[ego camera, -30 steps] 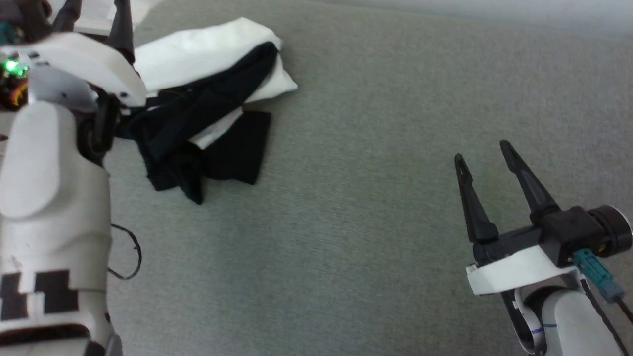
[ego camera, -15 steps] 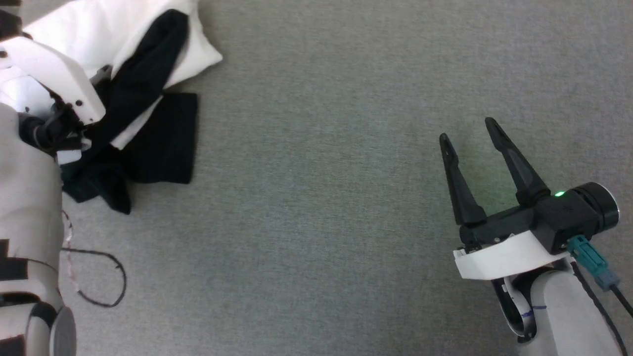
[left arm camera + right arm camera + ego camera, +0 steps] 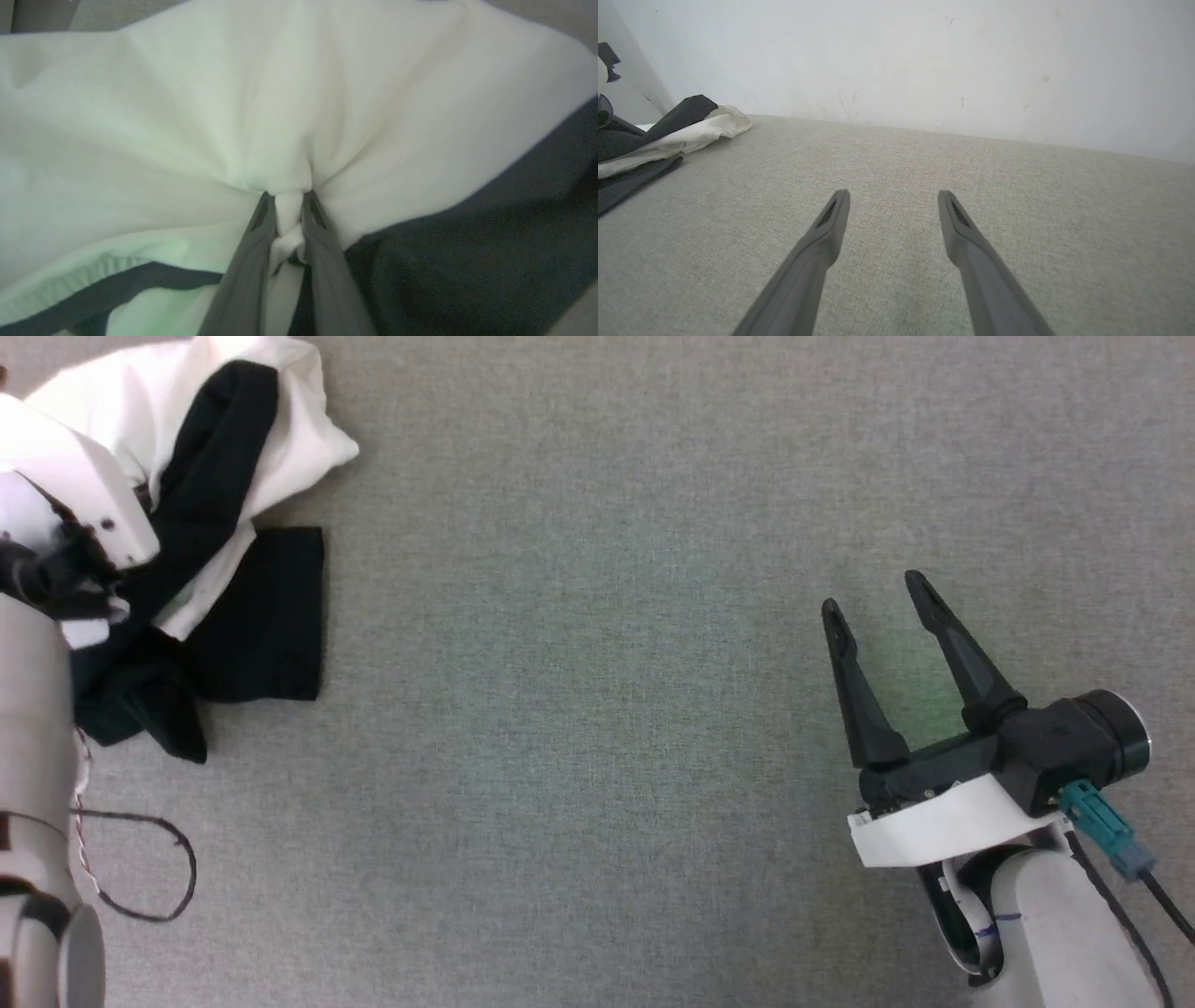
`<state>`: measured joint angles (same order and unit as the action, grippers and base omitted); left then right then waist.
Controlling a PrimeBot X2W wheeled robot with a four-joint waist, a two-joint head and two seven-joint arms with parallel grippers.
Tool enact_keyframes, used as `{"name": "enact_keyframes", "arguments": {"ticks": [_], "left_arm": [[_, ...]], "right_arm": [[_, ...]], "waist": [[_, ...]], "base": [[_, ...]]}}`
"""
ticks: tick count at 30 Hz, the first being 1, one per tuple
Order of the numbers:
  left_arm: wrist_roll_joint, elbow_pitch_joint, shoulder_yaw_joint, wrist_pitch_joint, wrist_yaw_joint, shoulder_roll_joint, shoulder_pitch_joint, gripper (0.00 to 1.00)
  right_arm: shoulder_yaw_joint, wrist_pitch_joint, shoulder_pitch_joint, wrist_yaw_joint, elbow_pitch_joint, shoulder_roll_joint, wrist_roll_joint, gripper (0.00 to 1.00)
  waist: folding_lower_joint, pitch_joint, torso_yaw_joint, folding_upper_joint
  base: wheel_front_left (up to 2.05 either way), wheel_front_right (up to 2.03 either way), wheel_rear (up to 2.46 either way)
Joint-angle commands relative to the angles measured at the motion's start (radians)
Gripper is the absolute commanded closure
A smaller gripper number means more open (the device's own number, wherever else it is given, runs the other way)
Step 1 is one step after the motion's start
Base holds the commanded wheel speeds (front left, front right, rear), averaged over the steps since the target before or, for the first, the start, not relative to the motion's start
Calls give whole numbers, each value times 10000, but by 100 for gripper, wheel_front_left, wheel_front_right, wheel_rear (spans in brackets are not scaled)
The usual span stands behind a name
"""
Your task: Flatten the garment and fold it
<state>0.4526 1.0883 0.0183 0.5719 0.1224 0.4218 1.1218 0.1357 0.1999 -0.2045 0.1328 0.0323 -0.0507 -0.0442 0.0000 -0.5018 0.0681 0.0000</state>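
Crumpled soft white-bodied, black-sleeved garment lies at the far left of the grey cloth-covered table. The left gripper pinches a white fold; the right gripper stands wide and empty. Judged: flattening barely begun — folding outstanding.

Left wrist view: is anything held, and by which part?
The left gripper is shut on the garment, pinching a bunched fold of its white body. The right gripper is open and empty.

Soft matt cloth garment lies on a coarse-woven grey fabric surface.
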Motion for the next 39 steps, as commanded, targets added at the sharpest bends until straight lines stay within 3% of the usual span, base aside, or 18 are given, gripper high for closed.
{"name": "enact_keyframes", "arguments": {"ticks": [1,12,19,24,34,39], "left_arm": [[-178,181,226,-160,14,-230,-565,100],[-1133,-1534,799,-5159,-85,62,-678,100],[-1766,-2474,1406,-7250,-110,-133,-531,100],[-1874,-3366,1814,-7737,-101,-671,-669,100],[-1325,-5861,3110,-7624,-11,-2901,-2159,100],[-772,-6902,3775,-7374,-145,-3517,-3551,100]], "right_arm": [[-3,86,-106,-21,-62,5,-73,0],[-270,249,355,-21,-450,5,-487,0],[-501,283,795,-21,-547,5,-756,0],[-765,299,1091,-21,-553,5,-917,0],[-1159,197,1564,-21,-394,5,-1028,0],[-1320,103,1761,-21,-187,5,-1060,0]], "waist": [[0,278,43,0],[0,2177,356,0],[0,3322,307,0],[0,3874,-126,0],[0,4364,-1380,0],[0,4269,-1864,0]], "base": [[0,0,0],[0,0,0],[0,0,0],[0,0,0],[0,0,0],[0,0,0]]}}
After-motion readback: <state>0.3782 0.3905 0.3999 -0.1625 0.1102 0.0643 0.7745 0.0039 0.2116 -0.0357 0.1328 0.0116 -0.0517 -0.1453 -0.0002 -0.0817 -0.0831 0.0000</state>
